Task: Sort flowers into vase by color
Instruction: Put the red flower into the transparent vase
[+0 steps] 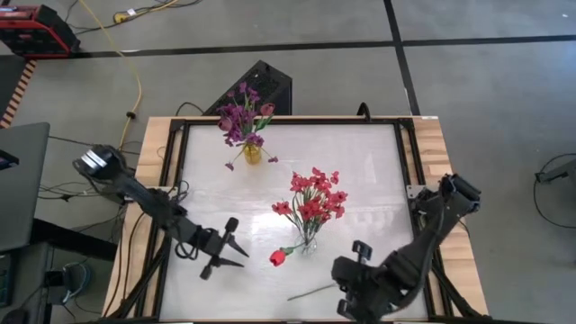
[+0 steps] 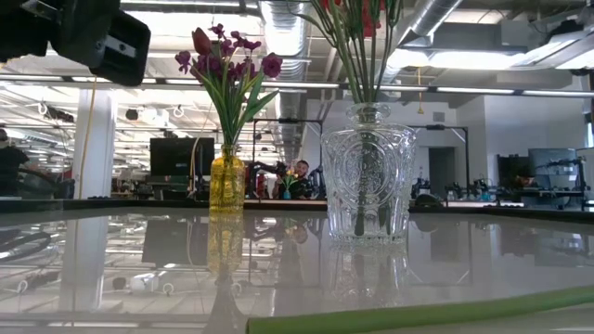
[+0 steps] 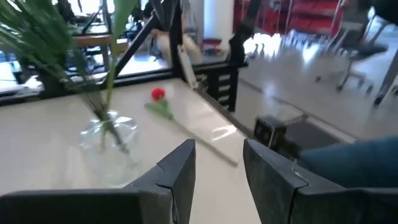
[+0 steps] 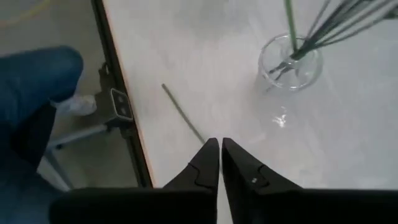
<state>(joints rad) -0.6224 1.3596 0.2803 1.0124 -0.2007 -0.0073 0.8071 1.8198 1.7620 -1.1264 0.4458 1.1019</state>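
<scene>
A yellow vase at the far left holds purple and maroon flowers. A clear glass vase at mid-table holds red flowers. A red tulip shows beside it, its green stem running toward that vase. Another red flower lies flat on the table, its thin stem pointing left, roughly along the near edge; the stem also shows in the low view. My right gripper is shut above that stem. My left gripper is open and empty, left of the clear vase. My right gripper's shut fingertips stand above the lying flower's stem, partway along it, coming slanting down from the table's right. The fingers hide the stem from there on. They do not touch it. The bare stem end lies on the table.
A metal bracket sits on the near edge frame, and a person's blue clothing shows just beyond it. A black case stands behind the far edge. The table's far right part is bare.
</scene>
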